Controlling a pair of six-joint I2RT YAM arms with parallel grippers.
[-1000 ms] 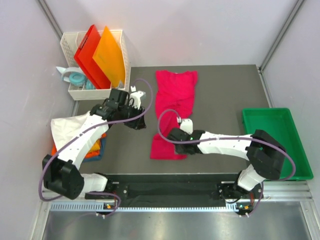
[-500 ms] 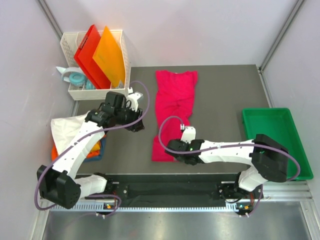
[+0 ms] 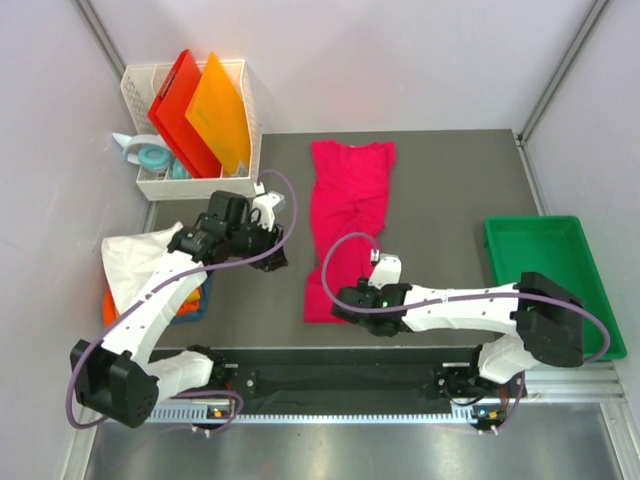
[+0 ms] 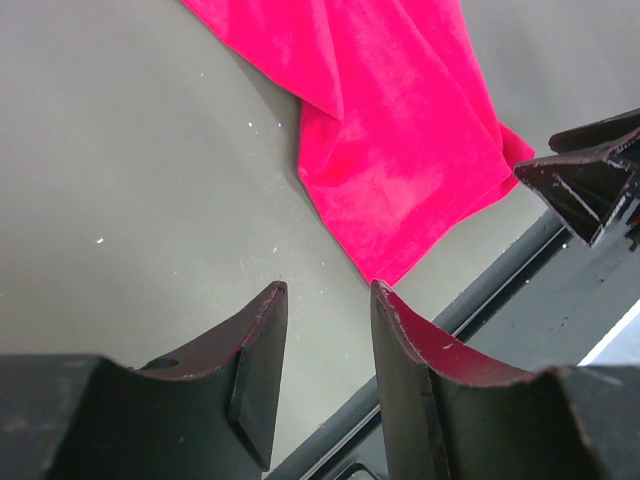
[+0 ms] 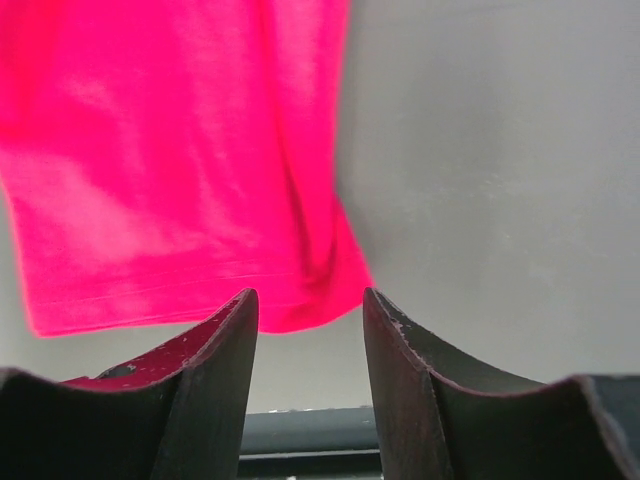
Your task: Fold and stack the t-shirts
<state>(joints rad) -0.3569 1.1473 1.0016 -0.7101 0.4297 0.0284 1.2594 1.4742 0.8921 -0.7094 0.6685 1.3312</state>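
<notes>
**Inspector:** Crimson-pink t-shirt, position?

**Assessor:** Laid lengthwise at the centre of the counter, collar toward 12 o'clock and hem toward 6. No end-to-end fold has been made.

**Inspector:** What changed in the last second?

**Assessor:** The right tool has moved slightly, near the hem's 6 o'clock corner. The left tool, at the shirt's 9 o'clock, has barely shifted. Both are spread, pinching nothing.

**Inspector:** What does that mean for the task?

**Assessor:** In my judgement, the right arm is lining up to grip the hem and fold it toward the collar.

Crimson-pink t-shirt folded lengthwise mid-table, white t-shirt rumpled on folded pile, left
</notes>
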